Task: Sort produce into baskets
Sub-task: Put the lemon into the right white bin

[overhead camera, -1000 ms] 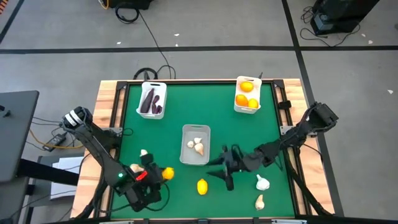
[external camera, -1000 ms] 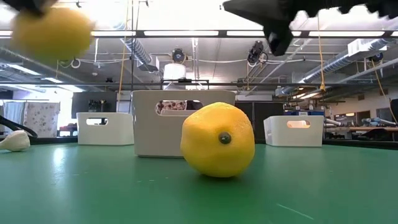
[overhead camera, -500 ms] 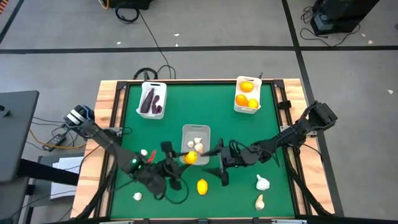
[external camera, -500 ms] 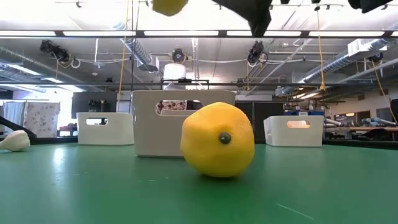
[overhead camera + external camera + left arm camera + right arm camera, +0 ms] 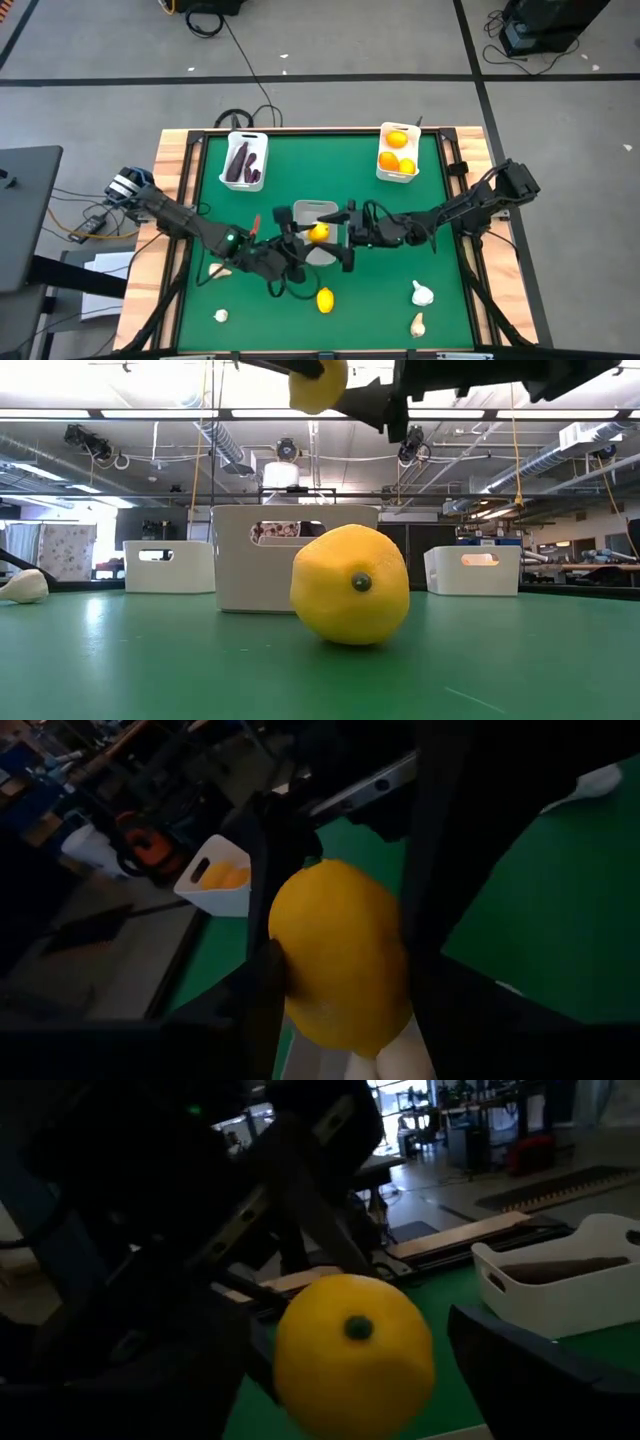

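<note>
My left gripper is shut on a yellow lemon in the air over the middle white basket, which holds garlic bulbs. My right gripper is open. It faces the lemon from the table's right, with one finger on each side of it in the right wrist view; I cannot tell whether they touch. A second lemon lies on the green table near the front edge. The far left basket holds purple vegetables. The far right basket holds orange fruits. My left gripper pinches the lemon between its two fingers, on two opposite sides. The fingers come from the table's left, about level. The lemon is lifted clear, above the middle basket.
Loose garlic bulbs lie at the front right and front left. In the low view the resting lemon fills the foreground, with the middle basket behind it.
My left gripper has carried the lemon up from the front left of the table toward the middle, and now holds it over the middle basket. My right gripper has gone toward the table's left and far side, up to the lemon.
</note>
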Controlling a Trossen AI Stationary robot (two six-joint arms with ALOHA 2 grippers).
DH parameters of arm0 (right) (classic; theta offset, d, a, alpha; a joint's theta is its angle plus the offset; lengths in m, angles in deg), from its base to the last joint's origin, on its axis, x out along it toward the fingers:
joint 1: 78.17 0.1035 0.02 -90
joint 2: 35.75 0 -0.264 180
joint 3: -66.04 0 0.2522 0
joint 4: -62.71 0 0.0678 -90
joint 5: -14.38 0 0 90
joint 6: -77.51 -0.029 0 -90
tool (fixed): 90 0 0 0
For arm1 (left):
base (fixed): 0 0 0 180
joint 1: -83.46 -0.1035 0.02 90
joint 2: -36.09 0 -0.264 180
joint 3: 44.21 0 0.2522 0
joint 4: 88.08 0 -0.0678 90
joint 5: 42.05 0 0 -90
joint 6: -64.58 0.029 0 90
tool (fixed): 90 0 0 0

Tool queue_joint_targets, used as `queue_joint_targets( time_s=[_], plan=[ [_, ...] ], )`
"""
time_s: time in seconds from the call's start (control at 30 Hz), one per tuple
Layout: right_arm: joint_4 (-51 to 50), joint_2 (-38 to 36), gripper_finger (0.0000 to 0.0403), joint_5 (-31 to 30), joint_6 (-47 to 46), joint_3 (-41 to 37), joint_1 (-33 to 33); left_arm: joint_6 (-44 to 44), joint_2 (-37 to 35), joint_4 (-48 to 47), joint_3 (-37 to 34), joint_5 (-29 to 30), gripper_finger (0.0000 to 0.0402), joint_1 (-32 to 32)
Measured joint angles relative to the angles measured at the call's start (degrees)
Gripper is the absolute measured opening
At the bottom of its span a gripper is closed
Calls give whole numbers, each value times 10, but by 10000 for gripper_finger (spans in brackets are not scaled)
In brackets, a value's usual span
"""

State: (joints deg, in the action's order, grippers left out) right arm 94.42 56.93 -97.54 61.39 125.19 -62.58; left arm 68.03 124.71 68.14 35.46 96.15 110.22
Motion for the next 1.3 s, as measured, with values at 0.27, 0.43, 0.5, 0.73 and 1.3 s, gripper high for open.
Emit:
queue_joint_targets(
  time_s=[0.27,0.43,0.5,0.73,1.3],
  plan=[
    [-13,0,196,11,-21,0,-23,-5,0,-4,0,14,209,-20],
    [-33,-2,196,-6,-18,1,-46,-24,0,-28,0,66,250,-29],
    [-65,-11,196,-23,-8,0,-62,-49,0,-56,0,75,270,-37],
    [-268,-82,196,-121,2,0,-145,-115,0,-127,-23,-44,320,-72],
    [-720,-162,232,-130,-96,-1,-410,-111,0,-91,-49,-45,323,-80]
  ],
)
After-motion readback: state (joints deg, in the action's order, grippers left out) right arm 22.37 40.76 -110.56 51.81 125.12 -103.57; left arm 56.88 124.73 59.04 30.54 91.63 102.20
